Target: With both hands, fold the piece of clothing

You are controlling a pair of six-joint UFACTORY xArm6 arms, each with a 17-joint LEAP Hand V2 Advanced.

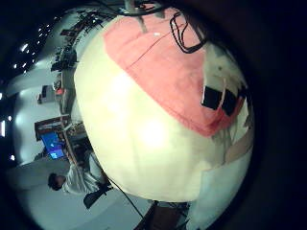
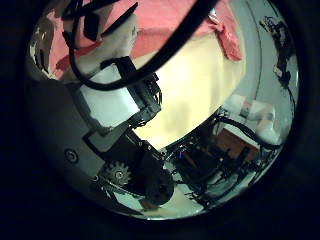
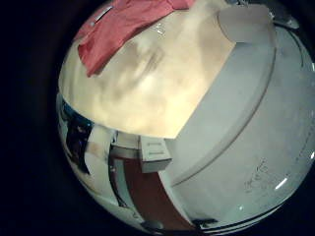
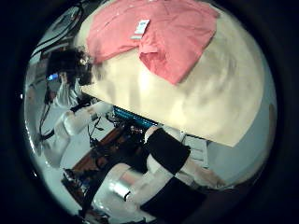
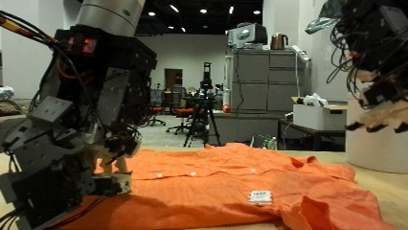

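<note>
An orange button shirt (image 5: 216, 177) lies spread flat on the pale table (image 1: 144, 144), a small white label (image 5: 260, 197) on its front. My left hand (image 5: 108, 171) hangs low over the shirt's edge on its own side, fingers relaxed and pointing down, with no cloth seen in them. Its fingertips (image 1: 219, 96) show over the shirt's (image 1: 163, 62) hem. My right hand (image 5: 376, 86) is high above the other end of the shirt, fingers loosely hanging and empty. Its palm views show the shirt (image 4: 149, 33) and label (image 4: 141, 27) from well above.
A white round container (image 5: 376, 144) stands beside the table under my right hand, and shows small at the top right of the right little finger side palm view. Grey cabinets (image 5: 261, 91) and chairs stand behind the table.
</note>
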